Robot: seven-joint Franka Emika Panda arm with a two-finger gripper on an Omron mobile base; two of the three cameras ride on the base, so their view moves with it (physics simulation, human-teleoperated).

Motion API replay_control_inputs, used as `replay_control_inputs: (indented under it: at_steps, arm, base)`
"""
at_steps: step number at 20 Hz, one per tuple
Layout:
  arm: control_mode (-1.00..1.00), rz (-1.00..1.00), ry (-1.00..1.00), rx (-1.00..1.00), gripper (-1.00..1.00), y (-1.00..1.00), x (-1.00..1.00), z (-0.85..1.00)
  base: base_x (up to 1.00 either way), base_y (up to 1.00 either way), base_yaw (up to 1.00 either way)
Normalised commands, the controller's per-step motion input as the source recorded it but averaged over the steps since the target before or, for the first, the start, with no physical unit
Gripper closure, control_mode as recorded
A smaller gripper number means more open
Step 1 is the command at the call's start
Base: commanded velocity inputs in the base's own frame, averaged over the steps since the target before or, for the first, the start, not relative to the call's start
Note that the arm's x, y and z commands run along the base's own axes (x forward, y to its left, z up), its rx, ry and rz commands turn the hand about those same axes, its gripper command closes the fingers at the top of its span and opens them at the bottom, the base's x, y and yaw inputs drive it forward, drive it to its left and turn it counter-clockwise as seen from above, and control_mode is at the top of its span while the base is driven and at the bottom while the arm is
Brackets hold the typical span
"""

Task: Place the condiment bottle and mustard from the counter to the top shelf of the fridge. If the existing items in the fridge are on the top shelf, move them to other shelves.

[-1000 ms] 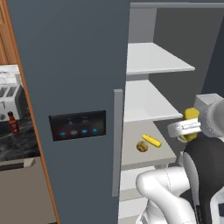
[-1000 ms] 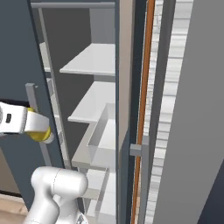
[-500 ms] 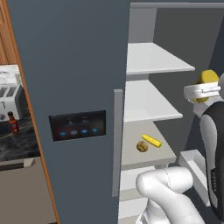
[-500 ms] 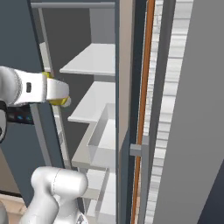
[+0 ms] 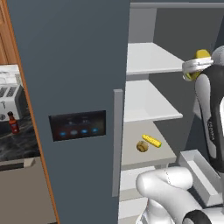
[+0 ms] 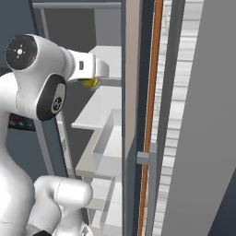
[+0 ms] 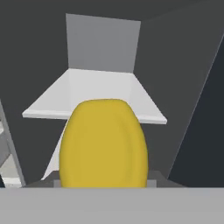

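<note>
The pincer [image 5: 192, 70] is shut on the mustard [image 5: 197, 61]. The yellow bottle is held up in the air, at the right side of the open fridge [image 5: 65, 87], near the front edge of the top shelf [image 5: 148, 59]. It is not on the shelf. In the hand view the mustard [image 7: 104, 144] is big and close, and the top shelf [image 7: 96, 96] lies past it, flat and pale grey. In the right base view a bit of the yellow bottle [image 6: 90, 83] peeks out under the white hand of the arm [image 6: 37, 78].

The fridge door on the left is shut. It is dark blue-grey and has a black touch panel [image 5: 78, 125] with small blue lights. A grey handle [image 5: 117, 140] runs down its edge.

There is a second shelf [image 5: 146, 105] below the top one. On the third shelf [image 5: 131, 153] down lie two small things. One is a yellow long food item [image 5: 151, 140]. The other is a tan-brown ball [image 5: 141, 146]. They sit just beside each other, the ball to the left and a little nearer.

Far to the left is the black tabletop [image 5: 13, 144] with white veins. The condiment bottle [image 5: 13, 123] stands upright on it. It is small and dark red with a black cap. A white toaster [image 5: 8, 100] stands just behind it.
</note>
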Motion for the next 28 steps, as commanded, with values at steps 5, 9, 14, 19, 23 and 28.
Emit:
replay_control_inputs:
  at_steps: [5, 9, 14, 19, 23, 28]
  arm:
    - [-1.0, 0.0, 0.0, 0.0, 1.0, 0.0, 1.0, 0.0]
    - [-1.0, 0.01, 0.0, 0.0, 1.0, 0.0, 1.0, 0.03]
    - [-1.0, 0.04, 0.0, 0.0, 1.0, -0.04, 1.0, 0.08]
    - [-1.0, 0.03, 0.01, 0.0, 1.0, 0.0, 0.96, 0.01]
    - [-1.0, 0.0, 0.08, 0.0, 1.0, 0.0, 0.57, -0.01]
    - [-1.0, 0.0, 0.08, 0.0, 1.0, 0.0, 0.28, -0.06]
  base:
    - [0.0, 0.0, 0.0]
    - [0.0, 0.0, 0.0]
    - [0.0, 0.0, 0.0]
    - [0.0, 0.0, 0.0]
    - [0.0, 0.0, 0.0]
    - [0.0, 0.0, 0.0]
